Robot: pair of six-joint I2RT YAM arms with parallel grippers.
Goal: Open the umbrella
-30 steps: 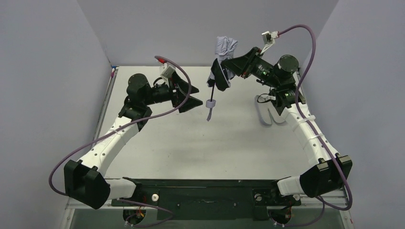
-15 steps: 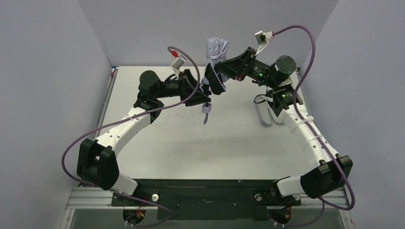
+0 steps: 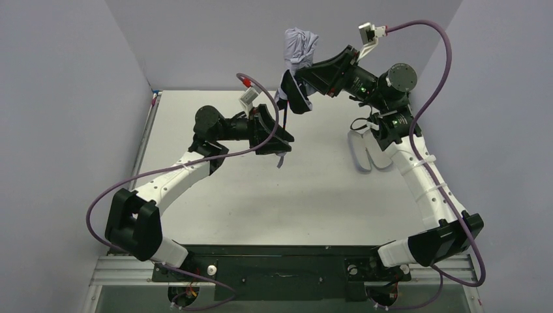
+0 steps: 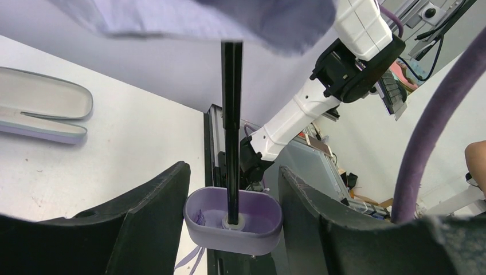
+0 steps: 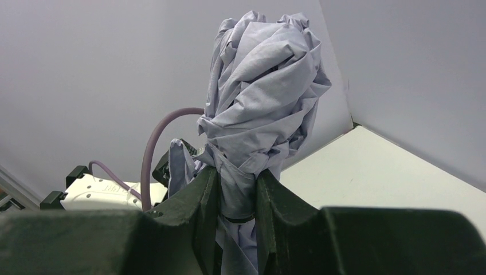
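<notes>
The umbrella hangs in the air, folded, with its bunched lavender fabric (image 3: 300, 44) on top. My right gripper (image 3: 301, 72) is shut on the fabric just below the bunch, as the right wrist view (image 5: 236, 177) shows, with cloth (image 5: 263, 91) bulging above the fingers. The thin black shaft (image 4: 231, 114) runs down to the small lavender handle (image 4: 232, 229). My left gripper (image 4: 235, 169) sits around the handle, and both fingers touch its sides. In the top view the left gripper (image 3: 279, 140) hides the handle. The loop strap (image 3: 280, 160) dangles beneath.
A lavender oval clamshell case (image 3: 365, 153) lies open on the white table (image 3: 261, 202) under the right arm. It also shows in the left wrist view (image 4: 43, 112). Grey walls enclose the back and both sides.
My left gripper has moved right onto the umbrella handle. My right gripper has lifted the umbrella slightly higher.
</notes>
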